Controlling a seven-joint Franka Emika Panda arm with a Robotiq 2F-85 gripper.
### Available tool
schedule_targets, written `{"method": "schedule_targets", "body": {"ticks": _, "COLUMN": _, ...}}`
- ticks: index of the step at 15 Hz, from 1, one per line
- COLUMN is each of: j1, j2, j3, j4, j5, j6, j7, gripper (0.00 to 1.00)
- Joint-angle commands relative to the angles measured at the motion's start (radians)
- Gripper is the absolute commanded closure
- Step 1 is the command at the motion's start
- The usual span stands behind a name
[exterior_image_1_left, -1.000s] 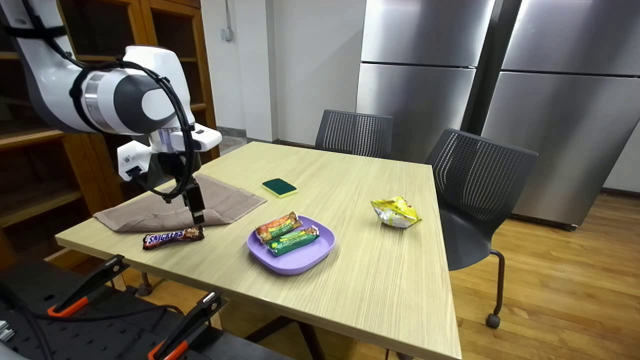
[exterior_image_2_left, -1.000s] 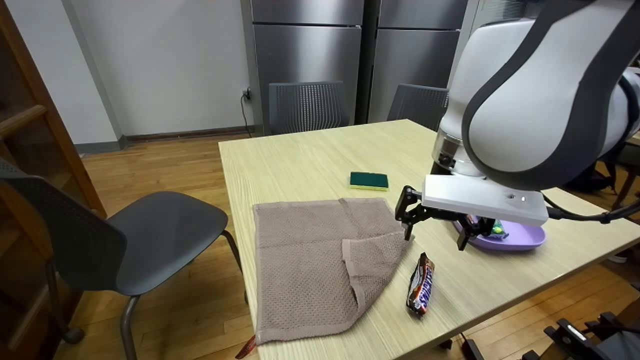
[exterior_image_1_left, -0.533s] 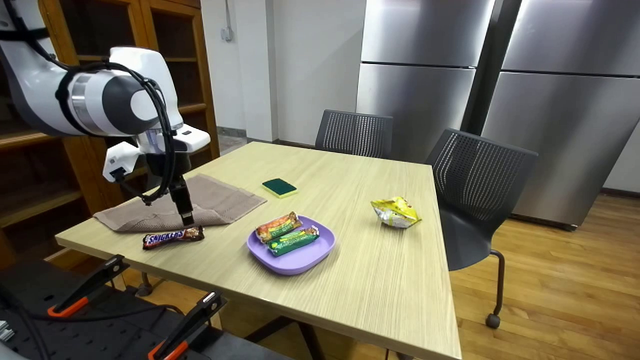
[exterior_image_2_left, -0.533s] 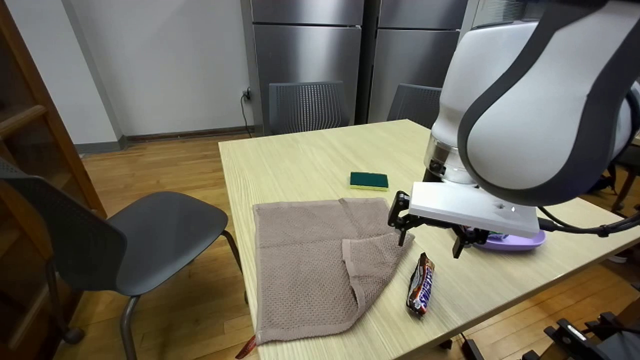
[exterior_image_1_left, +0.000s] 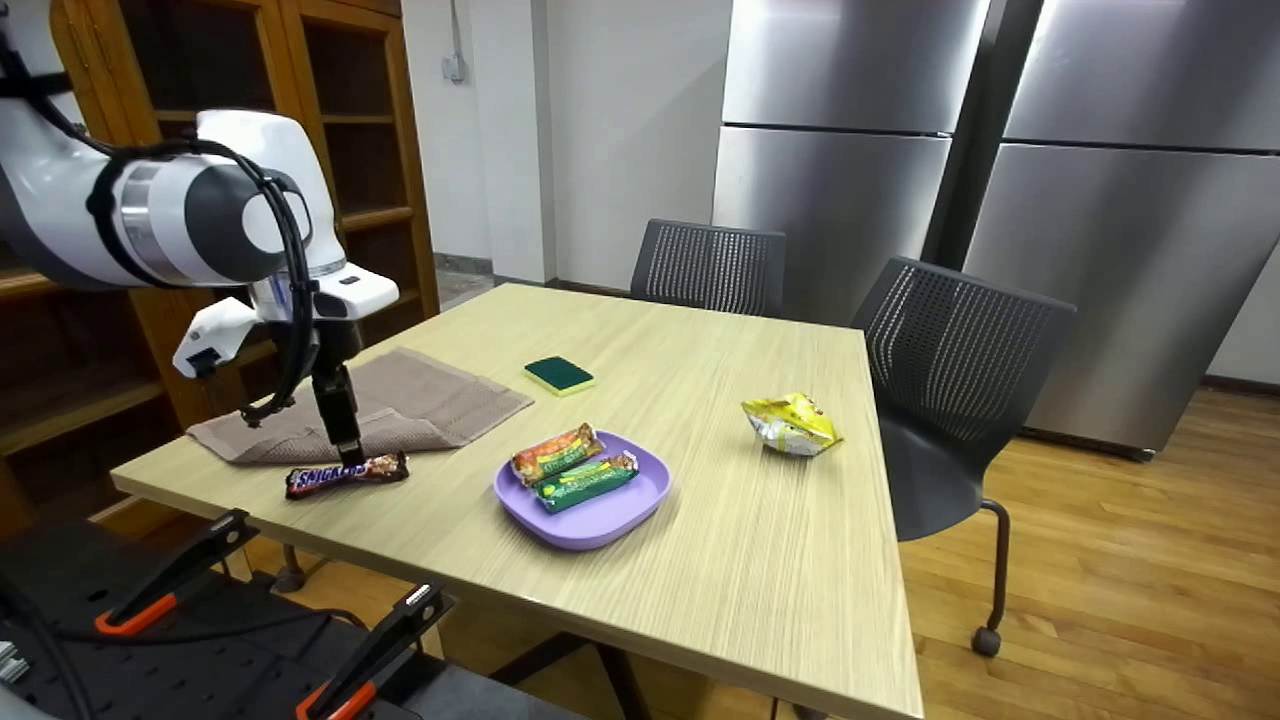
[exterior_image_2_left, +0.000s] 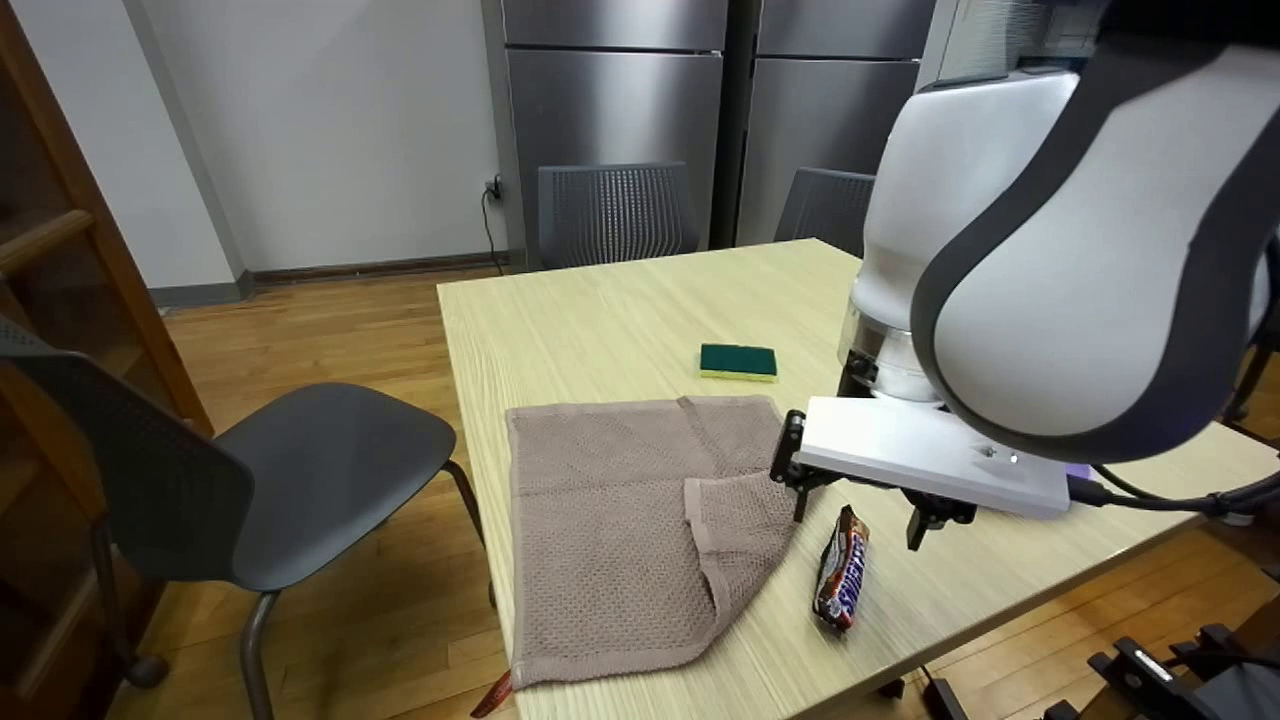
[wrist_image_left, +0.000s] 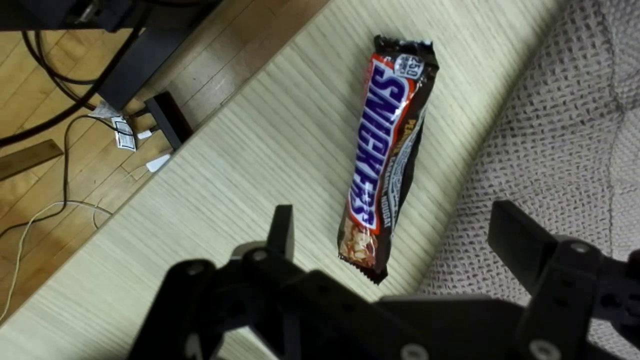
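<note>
My jaws stand wide apart at the bottom of the wrist view, with one finger pad (wrist_image_left: 284, 230) left of centre and its partner at the lower right. Nearest to me is a Snickers bar (wrist_image_left: 382, 155), lying on the worktop (wrist_image_left: 250, 165) with its lettering up; it runs from the upper right of centre down to a lower end that sits between my two tips in that frame. In an exterior view, one of those tips overlaps the bar at the lower left of the picture; whether they touch I cannot tell. A brown woven towel (exterior_image_2_left: 610, 560) lies just beside the bar, across the lower centre of an exterior view, its right-hand part folded over. A green-and-yellow sponge (exterior_image_2_left: 738, 361) rests beyond it, just right of centre. In an exterior view, a purple plate (exterior_image_1_left: 590, 532) near the lower centre of the frame carries an orange-wrapped bar (exterior_image_1_left: 557, 453) and a green-wrapped bar (exterior_image_1_left: 587, 483) side by side. Further right on the worktop sits a yellow snack packet (exterior_image_1_left: 793, 424). Dark mesh-backed chairs (exterior_image_1_left: 965, 370) and steel refrigerators (exterior_image_1_left: 830, 200) fill the upper right.
</note>
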Motion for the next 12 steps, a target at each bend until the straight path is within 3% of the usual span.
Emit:
{"method": "schedule_targets", "body": {"ticks": 1, "j1": 0.035, "j2": 0.026, "j3": -0.013, "j4": 0.022, "j5": 0.008, "j6": -0.026, "j7": 0.053, "gripper": 0.00}}
{"method": "schedule_targets", "body": {"ticks": 12, "j1": 0.016, "j2": 0.103, "j3": 0.007, "j4": 0.066, "j5": 0.036, "j6": -0.034, "j7": 0.072, "gripper": 0.00}}
